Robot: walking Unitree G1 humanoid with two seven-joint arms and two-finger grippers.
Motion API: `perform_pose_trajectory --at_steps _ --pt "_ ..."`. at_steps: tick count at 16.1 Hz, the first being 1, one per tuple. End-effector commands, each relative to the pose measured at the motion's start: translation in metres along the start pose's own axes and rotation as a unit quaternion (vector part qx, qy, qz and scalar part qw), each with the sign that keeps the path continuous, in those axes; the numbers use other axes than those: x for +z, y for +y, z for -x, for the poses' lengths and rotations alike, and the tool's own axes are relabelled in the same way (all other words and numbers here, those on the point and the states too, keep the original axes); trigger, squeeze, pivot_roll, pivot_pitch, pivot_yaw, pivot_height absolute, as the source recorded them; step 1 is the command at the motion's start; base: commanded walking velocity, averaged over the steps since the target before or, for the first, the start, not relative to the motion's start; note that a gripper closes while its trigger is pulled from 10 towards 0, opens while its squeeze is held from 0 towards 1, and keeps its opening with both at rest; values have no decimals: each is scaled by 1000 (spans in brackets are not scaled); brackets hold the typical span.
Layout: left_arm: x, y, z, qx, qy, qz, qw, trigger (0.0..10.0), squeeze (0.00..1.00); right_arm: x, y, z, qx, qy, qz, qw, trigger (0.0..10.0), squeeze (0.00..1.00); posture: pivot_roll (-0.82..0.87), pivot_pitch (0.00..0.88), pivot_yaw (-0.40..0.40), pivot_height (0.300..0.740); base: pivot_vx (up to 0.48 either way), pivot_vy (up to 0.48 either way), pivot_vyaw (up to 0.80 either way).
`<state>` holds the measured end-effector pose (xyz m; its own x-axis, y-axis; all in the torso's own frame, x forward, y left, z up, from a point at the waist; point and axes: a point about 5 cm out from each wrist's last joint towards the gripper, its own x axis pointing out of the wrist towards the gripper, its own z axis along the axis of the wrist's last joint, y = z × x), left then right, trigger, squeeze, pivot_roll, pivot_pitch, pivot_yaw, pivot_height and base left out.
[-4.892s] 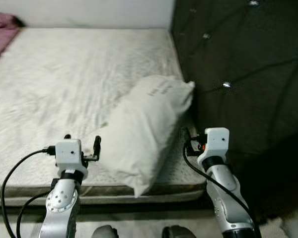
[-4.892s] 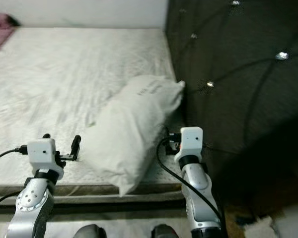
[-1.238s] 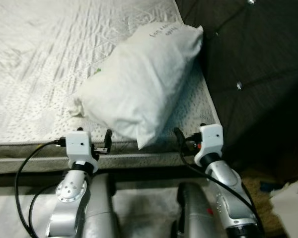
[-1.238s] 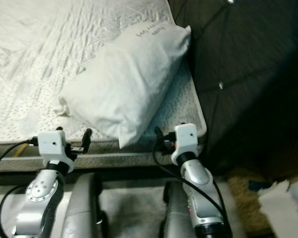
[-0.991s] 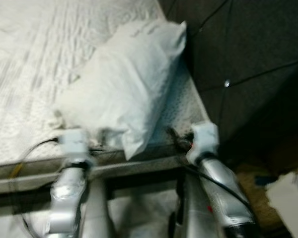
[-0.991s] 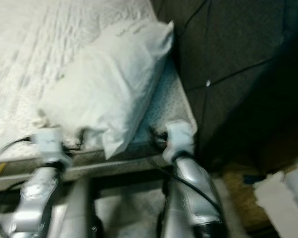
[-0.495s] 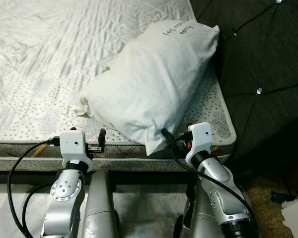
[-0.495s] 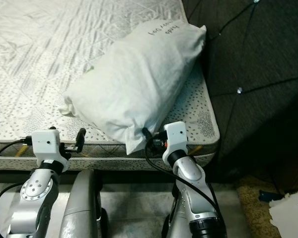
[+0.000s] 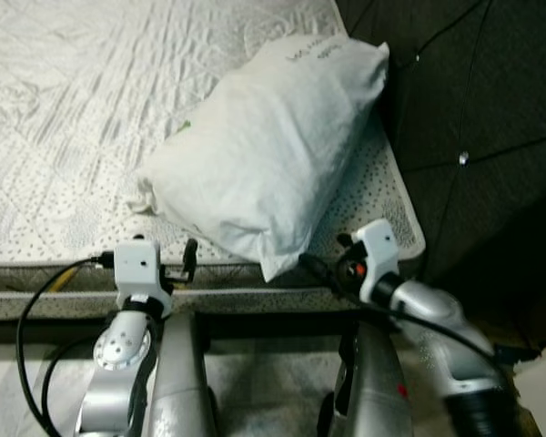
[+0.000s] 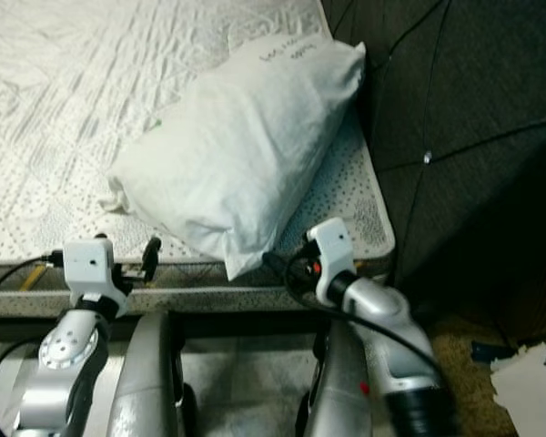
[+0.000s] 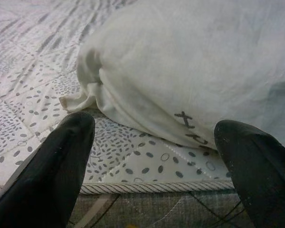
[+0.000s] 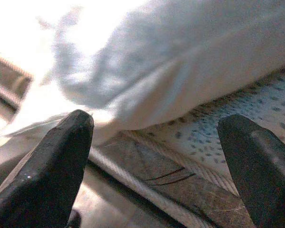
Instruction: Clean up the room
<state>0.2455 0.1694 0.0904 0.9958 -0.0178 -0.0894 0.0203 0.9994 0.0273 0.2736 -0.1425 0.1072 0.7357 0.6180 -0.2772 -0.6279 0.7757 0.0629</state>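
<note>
White cotton pillow (image 9: 264, 155) lies slantwise on the bed (image 9: 64, 137), one corner overhanging the near edge beside the dark tufted headboard (image 9: 473, 109), which is likely why I stand square to it. My left tool (image 9: 188, 259) hangs at the mattress edge, spread wide and holding nothing, near the pillow's bunched end. My right tool (image 10: 278, 264) reaches toward the overhanging corner, also wide apart and empty. I judge both sit low so I can take the pillow from two sides.

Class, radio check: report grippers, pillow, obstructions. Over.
Left gripper and right gripper open at mattress edge. Pillow untouched, corner overhanging. Nothing between jaws and pillow.
</note>
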Motion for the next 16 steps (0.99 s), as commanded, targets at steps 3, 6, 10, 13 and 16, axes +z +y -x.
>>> perform_pose_trajectory --at_steps 3,6,10,13,16 --pt "-4 17 15 34 34 -48 998 10000 0 1 21 5 83 30 8 996 10000 0 51 139 13 532 0 0 0" --pt "-15 39 32 77 56 -54 994 10000 0 2 38 -8 89 31 -11 996 10000 0 86 137 11 532 0 0 0" --pt "-13 43 36 89 59 -63 992 10000 0 -8 32 -35 -22 60 -17 998 10000 0 136 133 -10 532 0 0 0" --pt "-13 44 40 94 60 -64 992 10000 0 -8 28 -47 -84 59 -45 994 10000 0 159 138 -12 532 0 0 0" --pt "-12 45 41 96 61 -66 991 10000 0 -6 24 -53 -127 52 -49 989 10000 0 163 142 -8 532 0 0 0"
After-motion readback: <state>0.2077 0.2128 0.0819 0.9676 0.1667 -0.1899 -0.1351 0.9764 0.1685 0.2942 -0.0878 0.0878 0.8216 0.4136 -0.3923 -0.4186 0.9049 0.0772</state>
